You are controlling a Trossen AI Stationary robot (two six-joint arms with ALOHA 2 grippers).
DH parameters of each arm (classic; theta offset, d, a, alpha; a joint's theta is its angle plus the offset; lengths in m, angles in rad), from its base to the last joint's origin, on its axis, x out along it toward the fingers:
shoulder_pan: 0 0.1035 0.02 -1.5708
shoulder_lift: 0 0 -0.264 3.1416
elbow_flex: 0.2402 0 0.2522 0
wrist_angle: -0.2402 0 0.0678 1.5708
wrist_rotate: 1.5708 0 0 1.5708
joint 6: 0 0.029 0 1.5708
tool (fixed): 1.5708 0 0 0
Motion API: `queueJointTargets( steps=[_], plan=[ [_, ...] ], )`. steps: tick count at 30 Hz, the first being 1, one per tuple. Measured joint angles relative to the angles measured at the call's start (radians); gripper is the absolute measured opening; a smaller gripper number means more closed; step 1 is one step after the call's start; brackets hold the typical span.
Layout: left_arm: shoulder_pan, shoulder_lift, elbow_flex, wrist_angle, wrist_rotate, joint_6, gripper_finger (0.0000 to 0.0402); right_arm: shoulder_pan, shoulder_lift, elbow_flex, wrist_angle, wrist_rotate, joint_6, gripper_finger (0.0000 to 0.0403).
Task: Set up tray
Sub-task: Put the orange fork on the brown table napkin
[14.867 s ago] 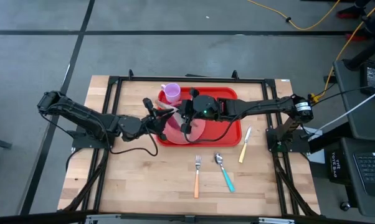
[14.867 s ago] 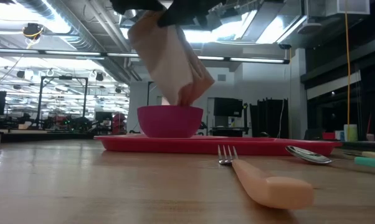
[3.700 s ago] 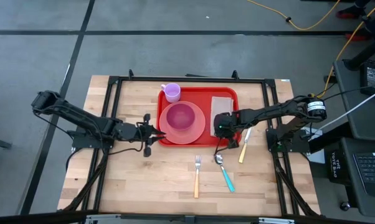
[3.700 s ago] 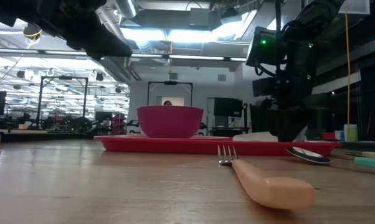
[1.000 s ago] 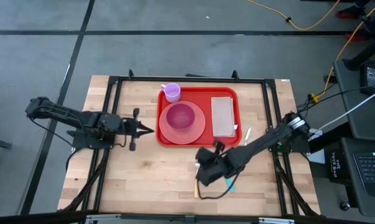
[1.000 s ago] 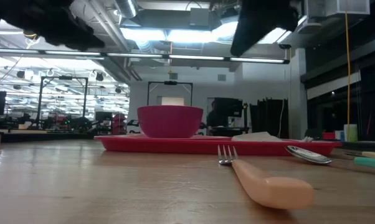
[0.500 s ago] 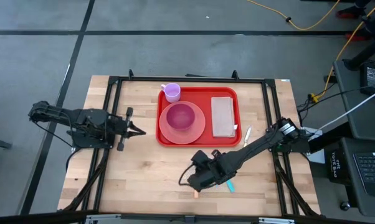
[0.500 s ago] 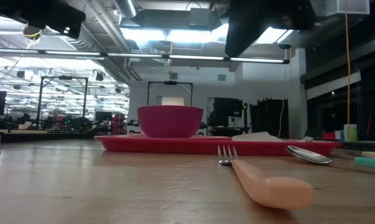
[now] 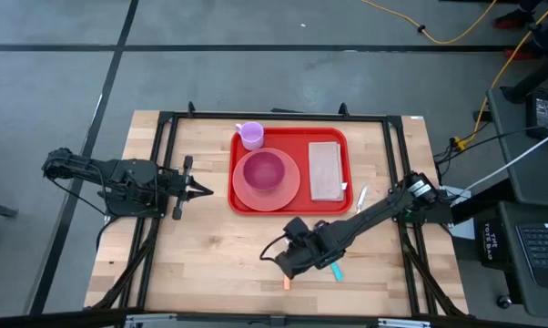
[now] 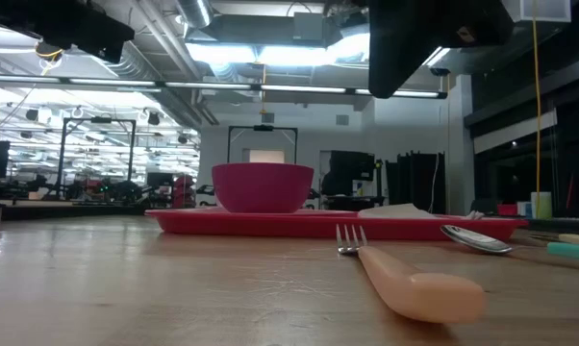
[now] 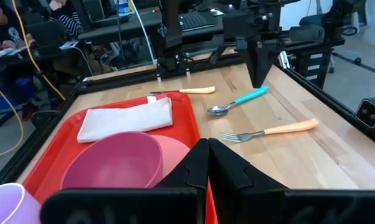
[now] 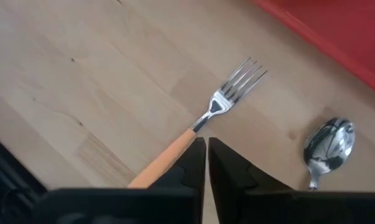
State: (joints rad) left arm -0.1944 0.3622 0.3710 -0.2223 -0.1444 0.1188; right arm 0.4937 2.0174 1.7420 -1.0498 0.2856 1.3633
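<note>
The red tray [image 9: 305, 206] lies at the table's far middle. It carries a pink plate with a magenta bowl [image 9: 266, 171] and a folded beige napkin [image 9: 326, 170]; a lilac cup [image 9: 250, 136] stands at its far left corner. An orange-handled fork [image 12: 222, 102] lies flat on the wood near the tray, a teal-handled spoon [image 12: 327, 146] beside it, and a yellow-handled knife [image 9: 357, 214] to the tray's right. My right gripper [image 12: 206, 144] hangs shut above the fork's handle, well off the table [image 10: 434, 38]. My left gripper [image 9: 204, 191] waits shut, left of the tray.
A black metal frame [image 9: 165, 123] runs around the table top. Bare wood spreads across the near left of the table [image 9: 210, 264] and along its near edge. In the high view the right arm hides most of the fork and the spoon.
My right gripper has moved toward the table's near edge, over the fork. My left gripper has drawn back from the tray toward the table's left edge. The tray and the cutlery have stayed where they were.
</note>
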Motion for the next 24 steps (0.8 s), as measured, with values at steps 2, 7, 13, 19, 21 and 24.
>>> queueJointTargets(
  steps=[2,7,13,19,21,24],
  plan=[
    [0.000,0.000,0.000,0.000,0.000,0.000,0.0003,-0.001,0.000,0.000,0.012,-0.020,0.024,0.0025],
    [0.000,0.000,0.000,0.000,0.000,0.000,0.0003,0.004,0.000,-0.028,0.059,-0.012,0.047,0.0019],
    [0.000,0.000,0.000,-0.013,0.000,-0.001,0.0003,0.009,0.001,-0.116,0.120,-0.009,0.094,0.0024],
    [0.000,0.000,0.000,-0.015,0.000,-0.002,0.0003,0.008,0.001,-0.198,0.206,-0.014,0.161,0.0069],
    [0.000,0.000,0.000,-0.015,0.000,-0.001,0.0003,0.008,0.000,-0.214,0.233,-0.021,0.161,0.0088],
    [0.000,0.000,0.000,-0.015,0.000,-0.001,0.0003,0.008,0.000,-0.222,0.285,-0.025,0.154,0.0116]
  ],
)
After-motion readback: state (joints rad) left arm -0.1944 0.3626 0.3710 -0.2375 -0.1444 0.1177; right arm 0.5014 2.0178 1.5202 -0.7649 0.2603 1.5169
